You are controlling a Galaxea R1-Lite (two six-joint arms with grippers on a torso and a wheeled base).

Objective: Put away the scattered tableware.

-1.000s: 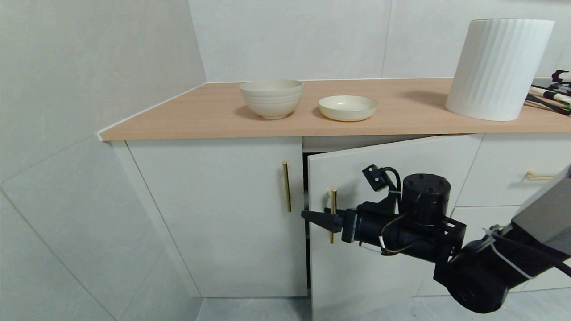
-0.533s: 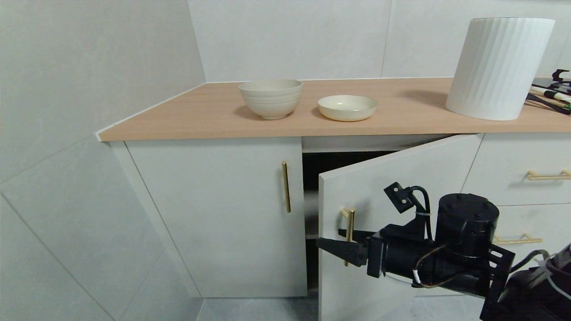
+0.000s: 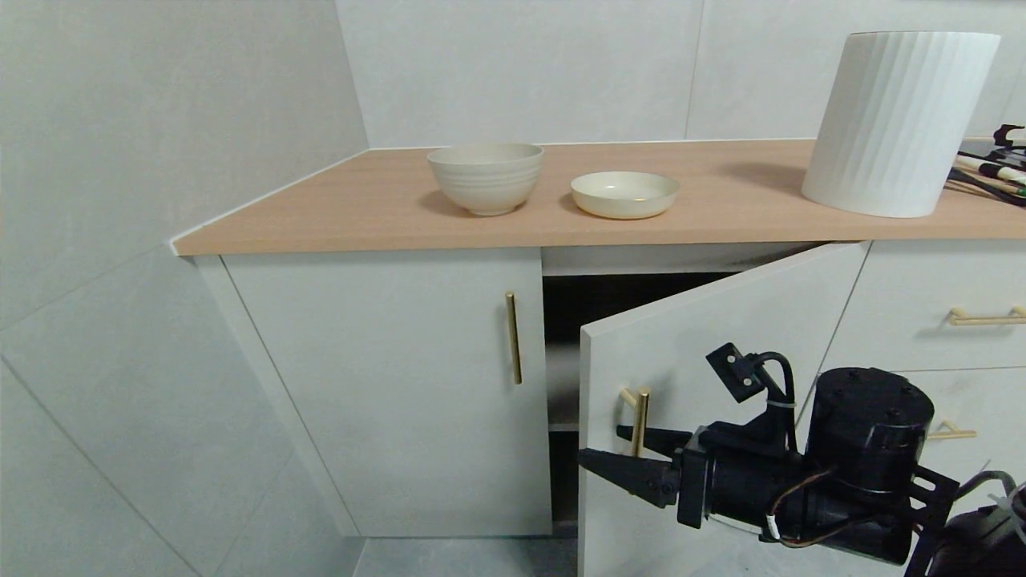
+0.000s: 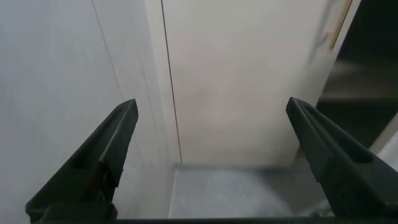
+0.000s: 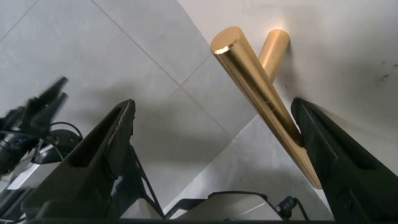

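Bowl (image 3: 486, 176) (glazed, stiff, breakable, I'd guess) needs rim pinch; dish (image 3: 624, 193) at its 3 o'clock; my right fingers (image 3: 625, 473) released astride door handle (image 3: 640, 413).

the cupboard interior (image 3: 625, 298) is swallowed in shadow, and only a shelf inside can be made out. the lower end of the gold handle (image 3: 639, 413) is covered by the right gripper (image 3: 601, 445). at the right of the counter (image 3: 721, 204), dark utensils (image 3: 994, 168) are cut by the picture's edge and cannot be identified.

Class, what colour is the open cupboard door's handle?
The handle is gold; clearest in the right wrist view.
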